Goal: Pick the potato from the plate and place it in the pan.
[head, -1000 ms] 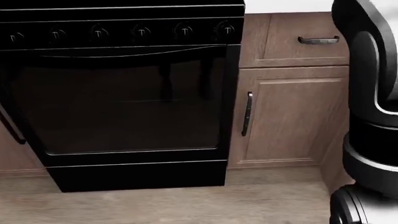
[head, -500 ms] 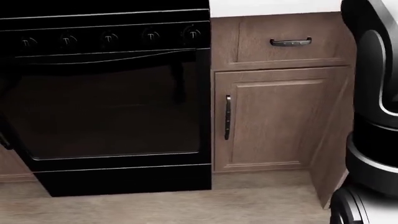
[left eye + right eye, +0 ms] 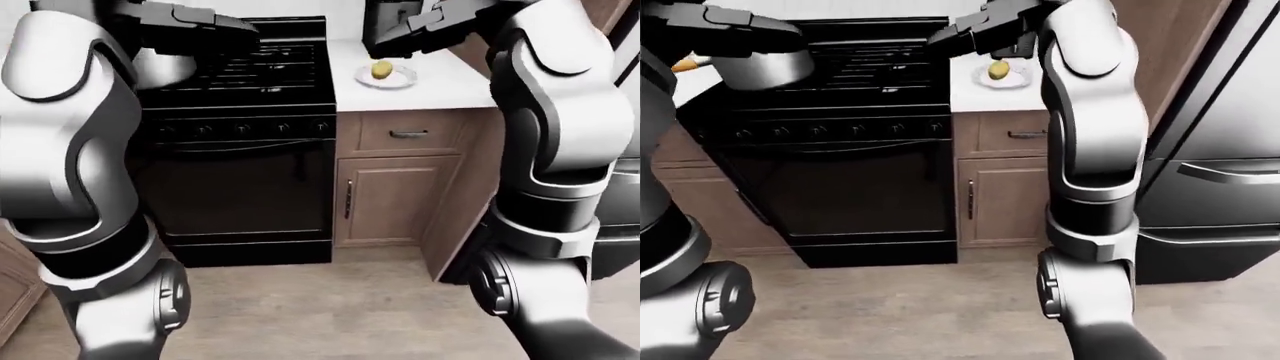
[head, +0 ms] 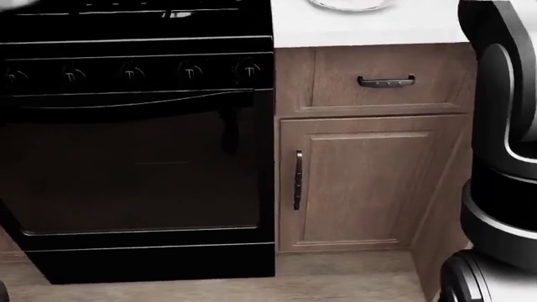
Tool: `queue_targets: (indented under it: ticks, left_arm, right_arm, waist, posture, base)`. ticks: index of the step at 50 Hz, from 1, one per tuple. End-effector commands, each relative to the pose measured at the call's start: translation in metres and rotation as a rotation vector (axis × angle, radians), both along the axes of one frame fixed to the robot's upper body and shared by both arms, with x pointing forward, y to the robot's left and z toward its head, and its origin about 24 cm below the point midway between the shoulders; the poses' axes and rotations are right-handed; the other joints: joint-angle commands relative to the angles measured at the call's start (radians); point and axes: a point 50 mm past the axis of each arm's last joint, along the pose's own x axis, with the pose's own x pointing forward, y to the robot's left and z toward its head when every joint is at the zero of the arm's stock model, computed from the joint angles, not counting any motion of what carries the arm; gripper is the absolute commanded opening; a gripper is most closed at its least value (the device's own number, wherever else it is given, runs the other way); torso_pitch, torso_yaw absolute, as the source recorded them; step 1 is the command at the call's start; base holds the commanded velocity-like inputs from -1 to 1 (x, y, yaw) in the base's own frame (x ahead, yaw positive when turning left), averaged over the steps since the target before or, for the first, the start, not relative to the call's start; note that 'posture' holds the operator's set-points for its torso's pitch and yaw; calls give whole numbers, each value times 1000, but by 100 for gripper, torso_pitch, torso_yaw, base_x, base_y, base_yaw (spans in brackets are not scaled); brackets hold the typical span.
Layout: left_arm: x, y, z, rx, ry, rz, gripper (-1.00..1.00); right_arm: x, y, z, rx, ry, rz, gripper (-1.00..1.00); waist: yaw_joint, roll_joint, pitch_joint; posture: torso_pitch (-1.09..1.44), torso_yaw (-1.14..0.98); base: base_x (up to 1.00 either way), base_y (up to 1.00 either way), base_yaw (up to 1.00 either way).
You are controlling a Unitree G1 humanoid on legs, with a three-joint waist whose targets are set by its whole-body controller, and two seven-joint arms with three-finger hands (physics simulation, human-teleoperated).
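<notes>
A yellowish potato (image 3: 381,70) lies on a small white plate (image 3: 398,79) on the white counter (image 3: 440,86), right of the black stove (image 3: 240,172). A grey metal pan (image 3: 765,69) sits on the stove's left burners. My right hand (image 3: 415,26) hovers open above and just past the plate, apart from the potato. Over the stovetop near the pan, my left hand (image 3: 215,30) is raised with its fingers stretched out and nothing in it. The head view shows only the plate's rim (image 4: 350,5) at its top edge.
A dark appliance (image 3: 385,30) stands on the counter behind the plate. Wooden cabinets and a drawer (image 4: 382,82) are under the counter. A steel fridge (image 3: 1230,150) stands on the right. An orange item (image 3: 685,65) lies on the counter left of the stove.
The head view has shifted: stove and cabinet slid left and down, so the camera moved. The stovetop, white counter and plate rim now show at the top.
</notes>
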Motion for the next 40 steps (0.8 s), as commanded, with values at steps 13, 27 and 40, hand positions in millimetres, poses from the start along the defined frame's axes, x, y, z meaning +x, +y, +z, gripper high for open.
queue_targets:
  ticks: [13, 27, 40]
  left_arm:
    - [-6, 2, 11, -3, -61, 23, 100]
    - [-6, 2, 11, 4, -60, 24, 100]
    - [-5, 1, 9, 7, -56, 27, 100]
  right_arm:
    - [-6, 4, 12, -9, -68, 11, 100]
    - [-7, 4, 14, -1, -71, 16, 100]
    - [-7, 5, 13, 2, -69, 21, 100]
  waist:
    - [34, 13, -42]
    - [24, -4, -50]
    - [6, 55, -54]
  posture:
    - [0, 0]
    - [0, 0]
    - [0, 0]
  base:
    - [49, 0, 0]
    - [19, 0, 0]
    - [14, -50, 0]
